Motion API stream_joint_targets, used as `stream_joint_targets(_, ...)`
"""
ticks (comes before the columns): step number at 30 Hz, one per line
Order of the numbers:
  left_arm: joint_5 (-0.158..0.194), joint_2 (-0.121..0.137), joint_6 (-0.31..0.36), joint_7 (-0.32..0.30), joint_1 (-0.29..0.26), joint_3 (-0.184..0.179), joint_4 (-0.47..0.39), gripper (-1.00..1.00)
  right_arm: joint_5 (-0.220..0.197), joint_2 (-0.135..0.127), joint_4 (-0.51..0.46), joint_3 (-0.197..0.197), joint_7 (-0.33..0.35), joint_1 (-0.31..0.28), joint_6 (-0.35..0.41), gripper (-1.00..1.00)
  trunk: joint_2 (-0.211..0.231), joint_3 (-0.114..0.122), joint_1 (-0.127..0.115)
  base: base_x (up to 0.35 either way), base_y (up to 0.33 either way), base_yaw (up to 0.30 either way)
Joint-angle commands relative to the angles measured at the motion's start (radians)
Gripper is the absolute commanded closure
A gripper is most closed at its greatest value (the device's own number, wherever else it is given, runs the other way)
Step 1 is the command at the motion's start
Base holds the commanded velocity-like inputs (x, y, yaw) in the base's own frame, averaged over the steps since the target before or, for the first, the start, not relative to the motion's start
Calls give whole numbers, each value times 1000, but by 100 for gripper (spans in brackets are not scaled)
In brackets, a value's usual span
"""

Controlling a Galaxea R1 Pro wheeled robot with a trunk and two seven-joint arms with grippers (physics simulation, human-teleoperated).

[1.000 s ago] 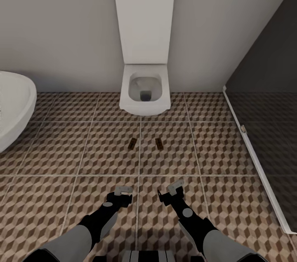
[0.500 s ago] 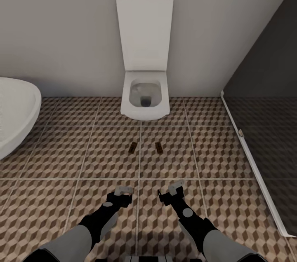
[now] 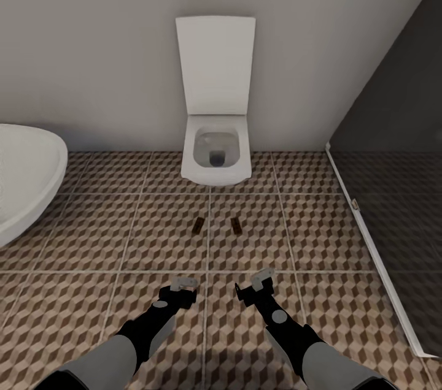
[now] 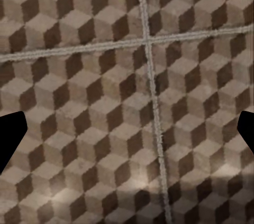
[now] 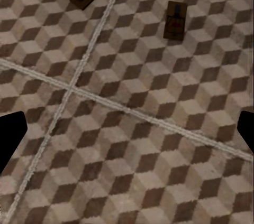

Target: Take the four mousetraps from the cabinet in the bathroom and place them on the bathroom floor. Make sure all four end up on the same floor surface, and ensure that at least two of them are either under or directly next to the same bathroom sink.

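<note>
on the bathroom floor, just in front of the toilet, two mousetraps lie flat a little apart, one on each side of a grout line: the left mousetrap and the right mousetrap. your right wrist camera looks down on both, and neither is touched by anything. your left end effector and right end effector hang low over the tiles short of the traps, and both look spread open with nothing between the fingers. the risk from here, as i judge it, is about placement: these two sit by the toilet, and not right beside the sink, so if you leave them you may fail the rule that at least two be under or right beside the same sink. only two traps show, so the others likely wait elsewhere. they are thin and flat against the tile, so a regrasp could slip or skid one away. if you drive forward, the base could run over them or push them under the toilet. the white sink curves in on your left, and the dark glass partition with its pale sill closes your right, leaving little room to turn.
</note>
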Motion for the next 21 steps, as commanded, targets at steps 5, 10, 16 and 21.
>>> stream_joint_targets(5,10,1,2,7,0,-9,-1,-100,8,0,1,2,-6,-1,-2,-100,35,24,-19,0,0,0)
stream_joint_targets(10,10,1,2,7,0,-9,-1,-100,8,0,1,1,-6,-1,-2,-100,70,47,-38,0,0,0)
stream_joint_targets(16,9,1,2,7,0,-9,-1,-100,8,0,1,2,-6,-1,-2,-100,112,76,-61,0,0,0)
stream_joint_targets(21,9,1,2,7,0,-9,0,-100,8,0,1,2,-6,-1,-2,-100,147,100,-81,0,0,0)
